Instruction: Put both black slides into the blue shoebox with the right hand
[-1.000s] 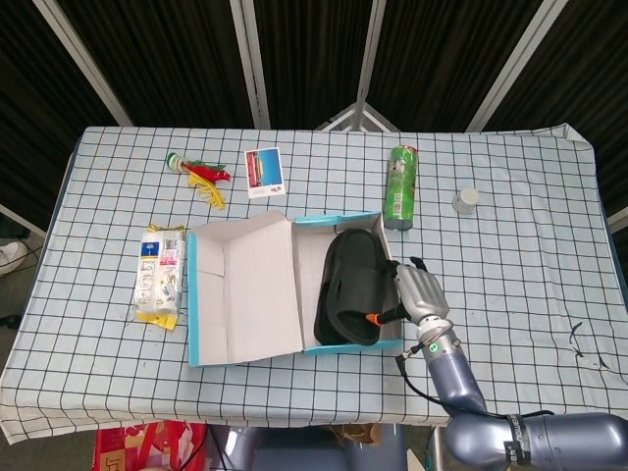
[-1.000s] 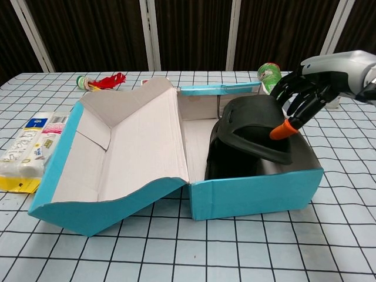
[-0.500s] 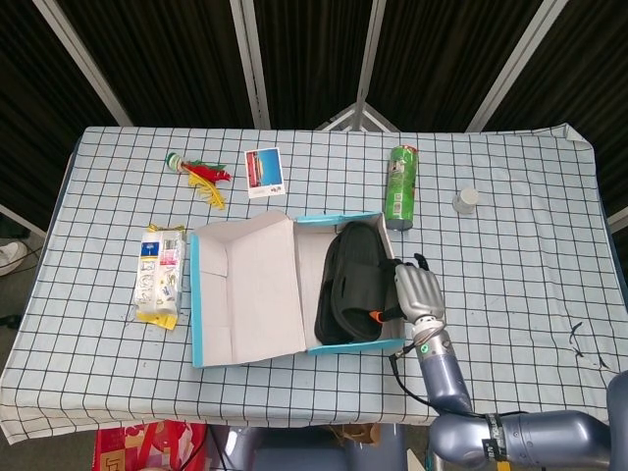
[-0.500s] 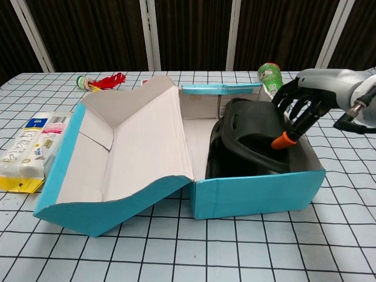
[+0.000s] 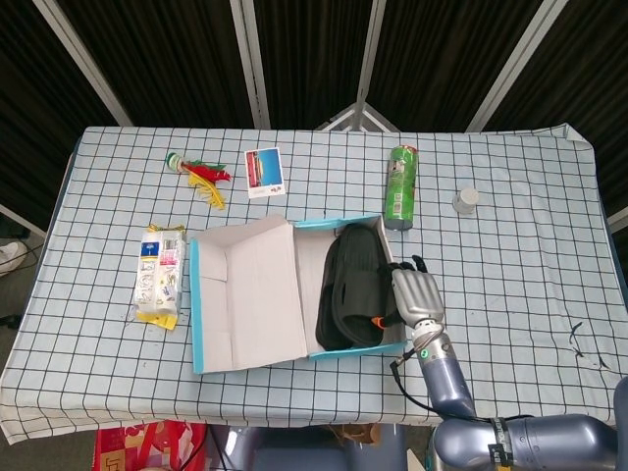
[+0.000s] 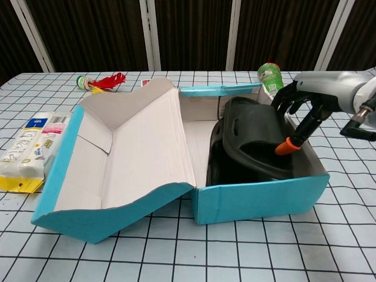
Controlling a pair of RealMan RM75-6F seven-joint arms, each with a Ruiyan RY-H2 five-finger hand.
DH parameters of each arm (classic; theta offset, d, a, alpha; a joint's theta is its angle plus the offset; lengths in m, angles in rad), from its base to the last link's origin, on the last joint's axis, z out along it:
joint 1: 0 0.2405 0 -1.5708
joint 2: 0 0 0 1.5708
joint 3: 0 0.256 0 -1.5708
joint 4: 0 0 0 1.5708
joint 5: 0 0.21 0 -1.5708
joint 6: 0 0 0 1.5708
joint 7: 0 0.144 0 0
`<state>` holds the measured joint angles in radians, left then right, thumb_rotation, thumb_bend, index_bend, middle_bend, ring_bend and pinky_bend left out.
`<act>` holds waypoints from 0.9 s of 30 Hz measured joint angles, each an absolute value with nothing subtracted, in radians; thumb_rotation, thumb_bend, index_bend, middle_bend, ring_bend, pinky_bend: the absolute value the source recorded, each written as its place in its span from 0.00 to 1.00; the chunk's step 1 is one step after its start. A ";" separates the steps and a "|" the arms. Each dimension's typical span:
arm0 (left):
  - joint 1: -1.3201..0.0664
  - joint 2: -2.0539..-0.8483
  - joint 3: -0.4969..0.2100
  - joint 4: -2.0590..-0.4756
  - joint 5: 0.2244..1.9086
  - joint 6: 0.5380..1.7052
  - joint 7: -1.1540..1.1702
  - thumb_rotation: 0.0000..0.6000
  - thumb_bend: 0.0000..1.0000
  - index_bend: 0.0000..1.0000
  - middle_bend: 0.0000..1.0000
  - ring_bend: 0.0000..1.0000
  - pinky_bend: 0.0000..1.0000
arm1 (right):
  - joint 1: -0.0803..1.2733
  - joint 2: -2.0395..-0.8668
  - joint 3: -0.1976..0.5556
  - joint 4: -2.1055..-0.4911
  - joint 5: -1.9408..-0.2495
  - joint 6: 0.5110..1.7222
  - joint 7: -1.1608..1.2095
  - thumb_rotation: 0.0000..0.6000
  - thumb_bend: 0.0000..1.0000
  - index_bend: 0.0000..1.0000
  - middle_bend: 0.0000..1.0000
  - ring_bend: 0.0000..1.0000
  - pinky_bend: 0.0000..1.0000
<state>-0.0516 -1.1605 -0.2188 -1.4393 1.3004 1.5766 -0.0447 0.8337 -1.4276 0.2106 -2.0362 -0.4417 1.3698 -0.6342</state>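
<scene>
Over the right end of the blue shoebox (image 6: 258, 197), the right hand (image 6: 305, 108) is reaching down with its fingers spread, its fingertips touching the black slides (image 6: 258, 144); whether it is gripping them cannot be told. Both slides are lying inside the box, the upper one tilted against the other. The box lid (image 6: 135, 141) is standing open to the left. A green can (image 5: 401, 186), a wipes packet (image 5: 160, 275) and a card (image 5: 264, 173) are lying around the box on the checked tablecloth (image 5: 510, 245).
</scene>
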 measured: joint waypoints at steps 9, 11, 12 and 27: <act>-0.050 -1.160 -0.219 -1.440 1.301 1.580 -0.047 1.00 0.73 0.17 0.04 0.00 0.00 | 0.837 -1.413 0.228 -2.073 -0.426 1.360 -0.655 1.00 0.25 0.20 0.13 0.08 0.00; -0.050 -1.160 -0.219 -1.439 1.301 1.579 -0.048 1.00 0.73 0.17 0.04 0.00 0.00 | 0.837 -1.406 0.232 -2.080 -0.418 1.360 -0.660 1.00 0.25 0.18 0.11 0.07 0.00; -0.050 -1.160 -0.219 -1.440 1.302 1.579 -0.048 1.00 0.73 0.17 0.04 0.00 0.00 | 0.837 -1.401 0.234 -2.084 -0.414 1.359 -0.664 1.00 0.25 0.17 0.11 0.07 0.00; -0.049 -1.157 -0.219 -1.444 1.300 1.581 -0.050 1.00 0.73 0.17 0.04 0.00 0.00 | 0.857 -1.304 0.239 -2.196 -0.333 1.346 -0.730 1.00 0.25 0.10 0.06 0.03 0.00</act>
<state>-0.0487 -1.1574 -0.2195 -1.4440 1.3004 1.5810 -0.0497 0.8571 -1.3041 0.2391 -2.1958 -0.3332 1.3456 -0.7299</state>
